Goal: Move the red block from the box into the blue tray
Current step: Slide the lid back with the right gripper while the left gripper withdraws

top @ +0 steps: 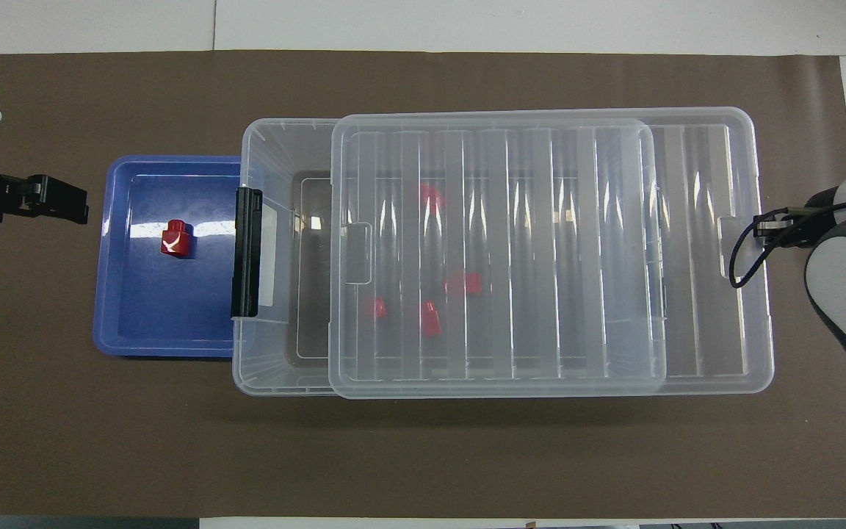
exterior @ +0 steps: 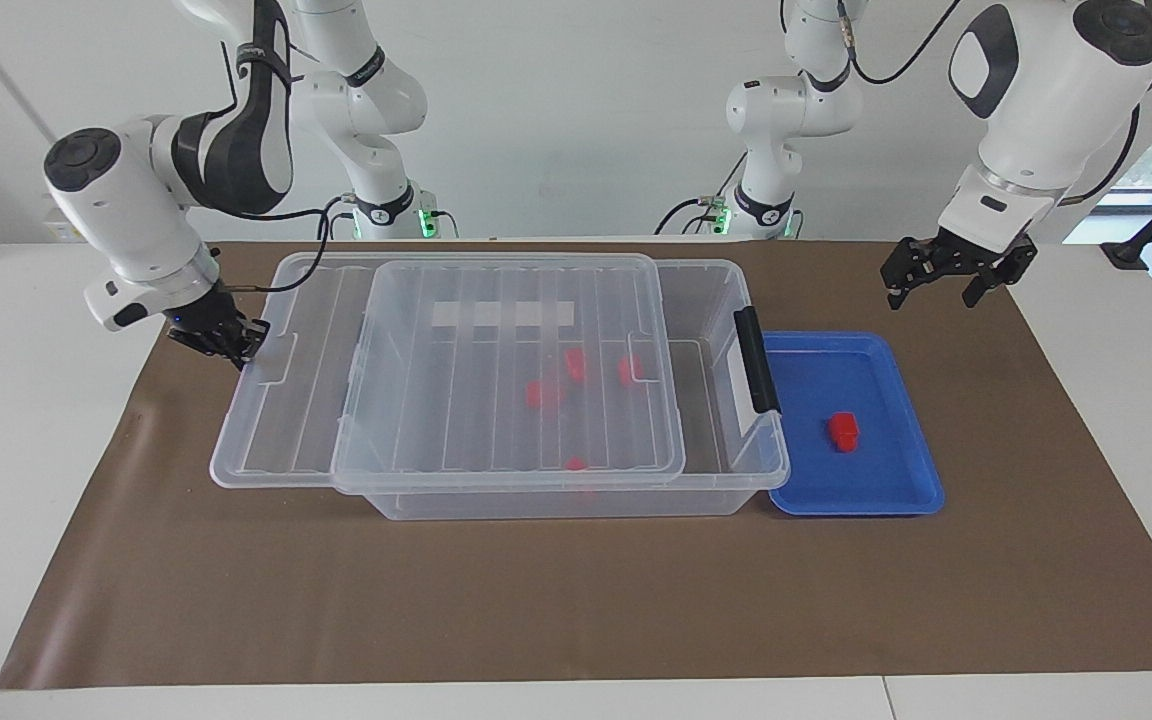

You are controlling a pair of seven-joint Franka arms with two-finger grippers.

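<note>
One red block [exterior: 843, 430] [top: 177, 239] lies in the blue tray [exterior: 886, 470] [top: 144, 316], which stands against the latch end of the clear box [exterior: 556, 500] [top: 269, 147]. Several more red blocks [exterior: 541, 393] [top: 430, 319] lie in the box under its ribbed lid [exterior: 416, 400] [top: 540, 257]. The lid is slid toward the right arm's end and leaves a gap at the latch end. My left gripper [exterior: 936, 290] [top: 48, 198] is open and empty, in the air beside the tray. My right gripper [exterior: 236, 345] [top: 764, 224] is at the lid's end rim.
The black latch handle [exterior: 758, 360] [top: 247, 253] stands up between the box opening and the tray. A brown mat [exterior: 576, 600] [top: 423, 455] covers the table under everything. The lid overhangs the box at the right arm's end.
</note>
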